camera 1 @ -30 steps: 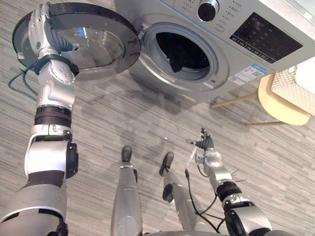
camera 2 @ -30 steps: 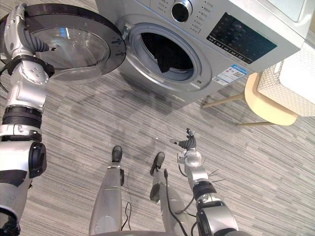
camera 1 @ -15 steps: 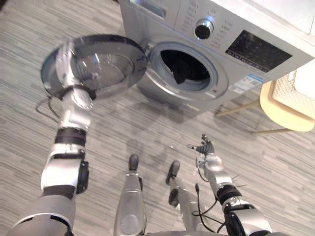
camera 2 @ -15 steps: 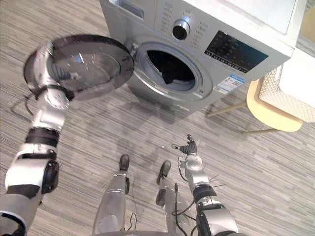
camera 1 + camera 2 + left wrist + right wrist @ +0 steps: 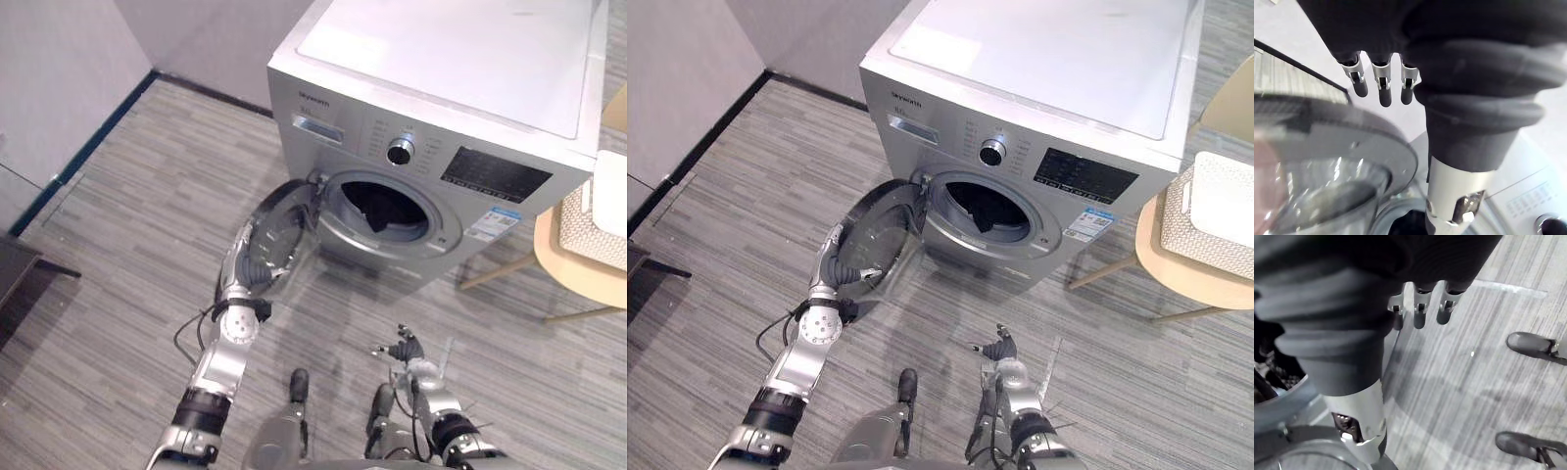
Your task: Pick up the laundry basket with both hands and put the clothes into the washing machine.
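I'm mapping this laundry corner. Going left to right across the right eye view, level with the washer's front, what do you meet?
left hand → round glass-windowed washer door, open → dark clothes in the drum → black display panel → white perforated laundry basket

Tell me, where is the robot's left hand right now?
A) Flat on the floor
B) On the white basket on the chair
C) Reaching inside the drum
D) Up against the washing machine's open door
D: the left hand sits at the outer rim of the open door of the washing machine, with its fingers straight.
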### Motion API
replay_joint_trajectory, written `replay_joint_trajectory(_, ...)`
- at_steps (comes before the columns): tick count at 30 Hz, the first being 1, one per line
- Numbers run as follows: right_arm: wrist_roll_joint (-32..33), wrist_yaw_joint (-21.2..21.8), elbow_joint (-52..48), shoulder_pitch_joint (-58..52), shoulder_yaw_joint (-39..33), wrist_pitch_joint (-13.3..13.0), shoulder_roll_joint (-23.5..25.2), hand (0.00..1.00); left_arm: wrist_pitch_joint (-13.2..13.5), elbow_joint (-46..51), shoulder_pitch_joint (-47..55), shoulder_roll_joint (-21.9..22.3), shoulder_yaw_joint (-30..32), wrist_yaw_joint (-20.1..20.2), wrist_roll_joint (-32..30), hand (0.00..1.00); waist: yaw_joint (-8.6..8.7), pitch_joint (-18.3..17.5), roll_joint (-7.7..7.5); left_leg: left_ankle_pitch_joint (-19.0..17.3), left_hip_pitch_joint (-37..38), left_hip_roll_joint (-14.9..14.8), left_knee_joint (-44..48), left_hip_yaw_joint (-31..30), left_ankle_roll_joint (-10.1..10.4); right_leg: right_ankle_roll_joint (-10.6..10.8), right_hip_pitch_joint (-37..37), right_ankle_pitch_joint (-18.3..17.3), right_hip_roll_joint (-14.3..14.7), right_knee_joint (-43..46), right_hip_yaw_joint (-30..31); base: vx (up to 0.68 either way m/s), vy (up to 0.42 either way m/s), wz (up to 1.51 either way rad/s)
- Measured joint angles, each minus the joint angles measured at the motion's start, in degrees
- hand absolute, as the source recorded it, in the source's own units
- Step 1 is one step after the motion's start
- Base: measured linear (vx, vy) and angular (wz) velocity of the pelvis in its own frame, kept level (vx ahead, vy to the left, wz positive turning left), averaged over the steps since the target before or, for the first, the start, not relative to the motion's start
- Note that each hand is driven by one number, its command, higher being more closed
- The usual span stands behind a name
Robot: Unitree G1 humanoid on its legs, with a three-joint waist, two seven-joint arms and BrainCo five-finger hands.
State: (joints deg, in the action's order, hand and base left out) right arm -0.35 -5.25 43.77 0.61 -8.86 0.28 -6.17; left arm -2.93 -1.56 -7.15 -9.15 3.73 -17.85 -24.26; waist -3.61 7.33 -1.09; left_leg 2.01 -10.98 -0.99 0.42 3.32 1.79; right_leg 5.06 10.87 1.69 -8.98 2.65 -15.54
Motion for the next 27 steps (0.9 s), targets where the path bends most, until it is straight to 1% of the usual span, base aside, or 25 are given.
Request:
replay_joint_trajectory(1,0.0,0.4,0.0,-0.7,0.0,0.0,-2.0,0.0,-0.1,-0.4,0.5,0.0,1.2,-0.2,0.1,0.0,0.37,-0.2,-0.17,0.1,0.3,0.0,-0.1,0.0,-0.1,0.0,-0.3,0.5,0.3,-0.6,0.3,-0.05,0.005,-0.14)
replay_joint_trajectory(2,-0.1,0.4,0.1,-0.6,0.0,0.0,-2.7,0.0,-0.1,-2.1,1.5,0.1,1.2,-0.5,0.0,0.0,1.29,-0.5,-0.16,0.1,0.7,0.0,-0.5,0.0,-0.2,0.0,-1.0,0.8,0.5,-1.5,0.4,-0.06,0.005,-0.14)
replay_joint_trajectory(3,-0.1,0.4,0.1,-0.6,0.0,0.0,-2.6,0.0,-0.3,-3.6,1.9,0.2,0.9,-0.9,0.0,0.0,1.52,-1.0,-0.13,0.1,0.8,0.0,-0.6,0.0,-0.2,0.0,-1.1,1.1,0.7,-2.1,0.5,-0.05,0.003,-0.19)
replay_joint_trajectory(4,-0.2,0.4,0.6,-0.1,0.4,-0.1,-2.1,0.0,-1.1,-7.3,2.6,2.2,0.9,-1.2,0.0,0.0,1.54,-1.4,-0.18,0.1,1.5,-0.3,-1.0,0.7,-0.1,-0.2,-1.7,2.1,1.2,-3.5,1.3,-0.04,-0.007,-0.27)
replay_joint_trajectory(6,-0.2,0.3,1.6,0.5,0.5,-0.1,-0.8,0.0,-1.6,-10.7,3.6,3.9,0.1,-1.3,0.0,0.0,1.62,-1.7,-0.09,0.8,1.9,-0.5,-2.1,1.4,-0.5,-0.4,-1.8,2.9,1.6,-4.7,1.8,-0.03,-0.015,-0.23)
replay_joint_trajectory(7,-0.2,0.2,2.9,1.3,0.6,0.0,0.8,0.0,-1.7,-15.2,3.7,4.7,-1.8,-1.3,1.1,0.0,1.71,-1.7,0.0,1.2,1.8,-0.6,-2.8,1.6,-0.3,-0.6,-1.8,3.5,1.9,-5.9,1.9,-0.02,-0.023,-0.09)
replay_joint_trajectory(8,-0.2,0.1,3.4,1.3,0.6,0.1,1.5,0.0,-1.7,-17.1,3.7,4.9,-2.4,-1.3,1.7,0.0,1.79,-1.7,0.0,1.3,1.8,-0.8,-3.0,1.7,-0.2,-0.5,-1.8,3.7,2.0,-6.1,1.9,-0.01,-0.027,-0.04)
replay_joint_trajectory(9,-0.2,-0.1,4.5,1.5,0.6,0.1,2.5,0.0,-1.7,-21.2,3.7,5.1,-3.6,-1.2,3.2,0.0,2.29,-1.7,0.02,1.6,1.9,-0.9,-3.6,1.7,0.0,-0.5,-1.8,3.8,2.2,-6.3,1.9,0.0,0.0,0.0)
replay_joint_trajectory(10,-0.2,-0.1,4.9,1.6,0.6,0.2,2.8,0.0,-1.6,-23.2,3.7,5.1,-4.1,-1.0,4.1,0.0,2.52,-1.7,0.02,1.6,1.9,-1.0,-3.6,1.7,0.0,-0.5,-1.8,3.8,2.3,-6.3,1.9,0.02,-0.013,-0.03)
replay_joint_trajectory(11,-0.2,-0.7,5.5,1.9,0.5,0.2,3.2,0.0,-1.5,-28.3,3.6,5.1,-5.6,-0.5,6.9,0.0,2.81,-1.7,0.01,1.6,1.9,-1.1,-3.7,2.1,0.0,-0.6,-1.7,3.8,2.5,-6.5,2.3,0.03,-0.006,-0.08)
replay_joint_trajectory(12,-0.2,-1.1,5.8,2.0,0.4,0.2,3.3,0.0,-1.5,-30.2,3.4,5.1,-6.1,0.1,8.0,0.0,2.84,-1.7,0.02,1.6,1.9,-1.1,-3.7,2.5,0.0,-0.6,-1.6,3.9,2.5,-6.6,2.7,0.04,-0.002,-0.22)
replay_joint_trajectory(14,-0.2,-2.5,8.2,3.6,-0.1,0.3,3.1,0.0,-1.4,-36.8,2.0,5.7,-8.6,1.8,11.1,0.0,2.98,-1.6,0.1,1.6,1.6,-1.2,-4.2,3.8,0.0,-0.7,-0.3,4.3,2.7,-6.8,4.1,0.05,-0.001,-0.35)
replay_joint_trajectory(16,0.0,-2.8,9.7,4.8,-1.0,0.4,3.1,0.0,-1.4,-39.9,-0.1,6.4,-11.2,2.9,12.5,0.0,3.37,-1.6,0.16,1.6,0.8,-1.2,-4.4,5.0,0.0,-0.7,1.4,4.6,2.8,-6.8,5.3,0.04,0.0,-0.34)
replay_joint_trajectory(18,0.2,-4.1,10.9,7.1,-2.2,0.7,3.3,0.0,-1.1,-41.2,-4.0,7.5,-13.8,3.0,14.0,0.0,4.82,-0.7,0.55,1.6,-0.2,-1.1,-4.4,5.9,-0.1,-0.7,2.9,5.0,2.8,-6.8,6.4,0.04,0.005,-0.27)
replay_joint_trajectory(19,0.4,-4.5,11.3,7.9,-2.2,0.8,3.3,0.0,-1.0,-41.3,-5.4,7.6,-14.7,2.9,14.7,0.0,5.07,-0.4,0.6,1.7,-0.5,-1.1,-4.4,6.6,-0.2,-0.7,3.5,5.2,2.8,-6.7,6.9,0.04,0.009,-0.4)
replay_joint_trajectory(21,0.8,-5.2,11.3,10.2,-2.5,0.8,3.3,0.0,-1.4,-42.4,-10.0,8.1,-15.0,1.7,16.4,0.0,6.02,1.2,1.26,1.7,-1.2,-1.0,-4.5,8.7,-0.2,-0.7,5.3,6.0,2.8,-6.7,9.0,0.04,0.014,-0.5)
replay_joint_trajectory(22,1.0,-6.0,11.2,11.3,-3.2,0.8,3.4,0.0,-1.4,-42.4,-12.5,7.9,-15.7,1.6,17.1,0.0,6.13,2.5,1.69,1.6,-1.4,-0.9,-4.6,9.9,-0.2,-0.7,6.2,6.3,2.8,-6.7,10.2,0.03,0.014,-0.44)
replay_joint_trajectory(24,1.4,-6.7,11.3,12.3,-3.7,0.8,3.3,0.0,-1.6,-42.4,-16.5,8.0,-17.2,1.1,18.2,0.0,6.25,3.2,2.13,1.6,-2.5,-1.0,-4.5,11.7,-0.2,-0.5,8.4,6.7,2.8,-6.5,12.4,0.03,0.005,-0.47)
replay_joint_trajectory(25,1.8,-7.1,11.1,12.9,-3.7,0.8,3.3,0.0,-1.6,-42.4,-18.8,8.0,-17.6,1.0,18.8,0.0,6.51,4.0,2.17,1.5,-2.8,-1.1,-4.5,12.7,-0.2,-0.4,9.2,6.8,2.9,-6.2,13.4,0.04,0.005,-0.55)
replay_joint_trajectory(26,2.0,-7.2,10.0,13.1,-3.7,0.8,3.3,0.0,-1.6,-42.4,-22.3,8.0,-18.6,0.4,19.6,0.0,6.98,4.7,2.2,1.1,-3.1,-1.2,-4.3,14.1,-0.8,-0.4,10.4,6.8,3.0,-5.6,14.8,0.03,0.006,-0.5)
replay_joint_trajectory(27,2.1,-7.3,9.2,13.1,-3.7,0.8,3.4,0.0,-1.6,-42.4,-24.1,8.0,-19.3,0.1,19.7,0.0,7.24,4.9,2.13,0.8,-3.4,-1.2,-4.1,14.8,-0.8,-0.3,11.1,6.9,3.0,-5.3,15.6,0.03,0.022,-0.58)
